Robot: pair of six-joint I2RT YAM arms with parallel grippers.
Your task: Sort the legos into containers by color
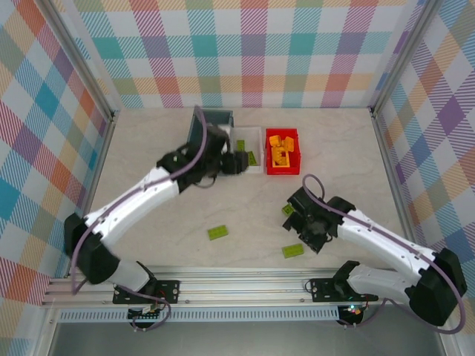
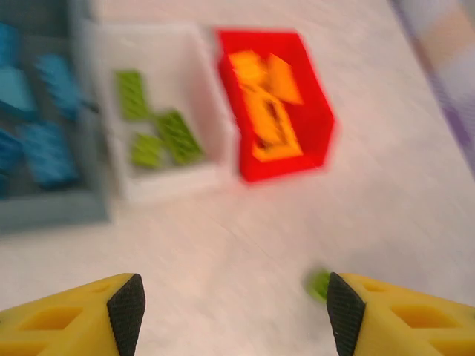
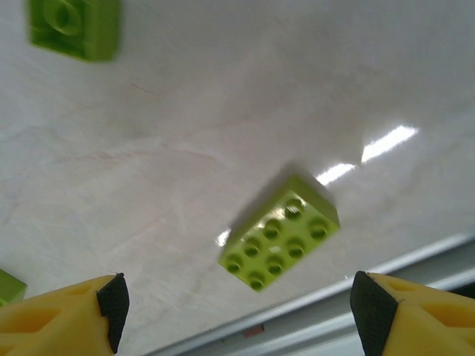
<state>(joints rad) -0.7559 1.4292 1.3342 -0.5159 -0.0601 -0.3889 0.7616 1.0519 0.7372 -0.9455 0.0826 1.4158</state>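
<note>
Just beside the white bin (image 1: 251, 131), the left gripper (image 1: 239, 162) hangs, jaws apart, gripping nothing. Lime legos (image 2: 159, 130) lie inside it; orange legos (image 2: 267, 96) fill the red bin (image 2: 286, 167) alongside (blue legos (image 2: 44, 148), the grey-blue bin (image 2: 52, 211) opposite). Well apart from the white bin, the right gripper (image 3: 237, 311) hovers, fingers (image 3: 113, 302) spread, over a lime brick (image 3: 280, 231) on the table (image 3: 185, 111).

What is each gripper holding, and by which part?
Nothing is held. The left gripper is open and empty; the right gripper is open, a lime green brick lying loose before it.
</note>
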